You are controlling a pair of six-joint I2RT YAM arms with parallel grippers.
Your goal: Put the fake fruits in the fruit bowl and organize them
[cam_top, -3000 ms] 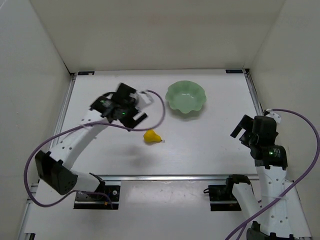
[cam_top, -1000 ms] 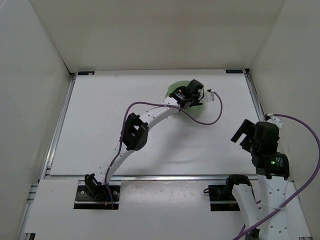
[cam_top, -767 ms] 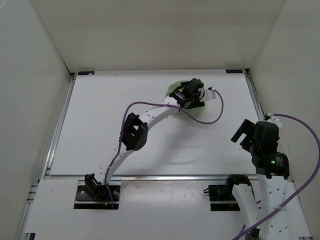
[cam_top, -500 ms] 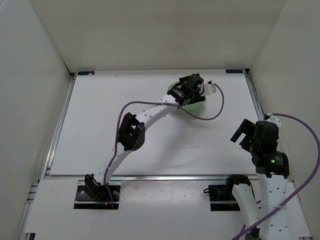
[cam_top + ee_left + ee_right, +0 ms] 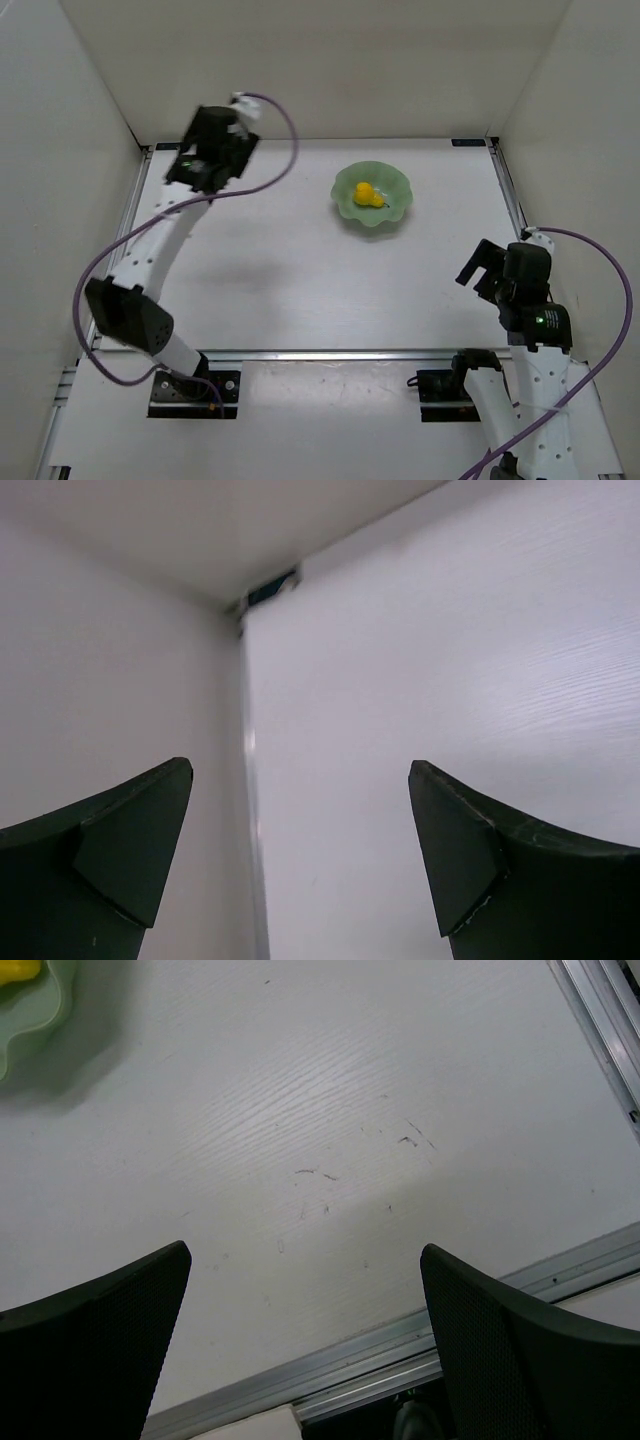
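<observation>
The yellow plastic pear [image 5: 366,194] is seen lying on its side in the hollow of the mint-green scalloped bowl [image 5: 345,206], close to the middle. It is judged to be kept there by the bowl's sloping wall, so that rolling out is unlikely. No other fruit is visible on the white worktop [image 5: 300,270], and the placing is therefore judged done, with little left to organize.

The left arm [image 5: 160,235] is held toward the far left corner of the worktop, well apart from the bowl. This is a posture judged to leave the bowl free of obstruction. In the left wrist view the left jaws are spread wide with nothing between them; only bare worktop, the side wall and a dark corner bracket [image 5: 272,583] are framed.

The right arm [image 5: 528,318] is kept at the near right, beside the aluminium rail [image 5: 330,353], and is pointed down at the worktop. The right jaws are likewise spread wide and nothing is gripped. A slice of the bowl and a sliver of yellow are caught at the top left corner of the right wrist view (the rest lies outside the frame). Faint scuff marks [image 5: 320,1175] are shown on the worktop there.

No brand, label or legible writing can be made out anywhere. A purple cable [image 5: 283,140] is looped from the left wrist.
</observation>
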